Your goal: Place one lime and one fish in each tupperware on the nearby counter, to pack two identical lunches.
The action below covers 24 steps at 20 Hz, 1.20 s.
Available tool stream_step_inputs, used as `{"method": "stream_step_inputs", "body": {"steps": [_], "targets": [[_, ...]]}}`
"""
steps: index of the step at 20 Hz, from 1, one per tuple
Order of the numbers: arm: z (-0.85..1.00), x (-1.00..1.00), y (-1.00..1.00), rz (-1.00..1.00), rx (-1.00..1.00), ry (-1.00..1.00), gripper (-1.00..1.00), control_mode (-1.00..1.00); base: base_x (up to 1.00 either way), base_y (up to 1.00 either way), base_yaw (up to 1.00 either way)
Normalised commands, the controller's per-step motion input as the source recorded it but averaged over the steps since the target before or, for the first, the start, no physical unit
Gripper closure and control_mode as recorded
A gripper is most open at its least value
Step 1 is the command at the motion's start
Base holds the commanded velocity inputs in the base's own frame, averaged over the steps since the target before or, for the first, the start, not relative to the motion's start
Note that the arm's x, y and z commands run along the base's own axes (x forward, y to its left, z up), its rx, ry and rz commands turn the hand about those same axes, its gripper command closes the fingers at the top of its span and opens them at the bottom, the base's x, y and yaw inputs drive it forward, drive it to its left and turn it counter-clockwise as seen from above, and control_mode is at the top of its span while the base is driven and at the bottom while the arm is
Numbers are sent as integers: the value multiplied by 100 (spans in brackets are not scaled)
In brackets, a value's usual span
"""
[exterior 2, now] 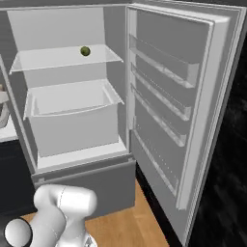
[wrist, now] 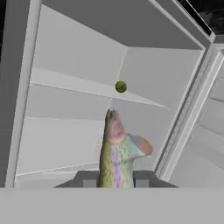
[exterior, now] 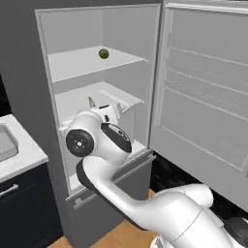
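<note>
I count one fridge [exterior 2: 67, 96], open, its door [exterior 2: 183, 96] swung wide to the right with three racks. Inside I see one upper shelf [exterior 2: 48, 60] and one big drawer [exterior 2: 72, 116] below it. A corner of one white counter [exterior: 26, 155] sits at the left, over a black cabinet [exterior: 22, 203]. One fish [wrist: 116, 151] and one lime [exterior: 103, 53]: the lime lies on the upper shelf, towards its right. My arm bends up from the base and reaches forward in front of the fridge at drawer height. The tool [wrist: 116, 179] is closed tight around the fish, which sticks out ahead of it, pointing towards the lime.
</note>
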Motion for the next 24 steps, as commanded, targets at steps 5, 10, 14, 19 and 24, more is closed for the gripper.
{"method": "stream_step_inputs", "body": {"steps": [5, 10, 14, 19, 24], "targets": [[0, 0, 0, 0, 0, 0, 100, 100, -100, 100, -39], [0, 0, 0, 0, 0, 0, 100, 100, -78, 100, -29], [0, 0, 0, 0, 0, 0, 100, 100, -24, 100, -14], [0, 0, 0, 0, 0, 0, 100, 100, 70, 90, 0], [0, 0, 0, 0, 0, 0, 100, 100, 91, 56, 5]]}}
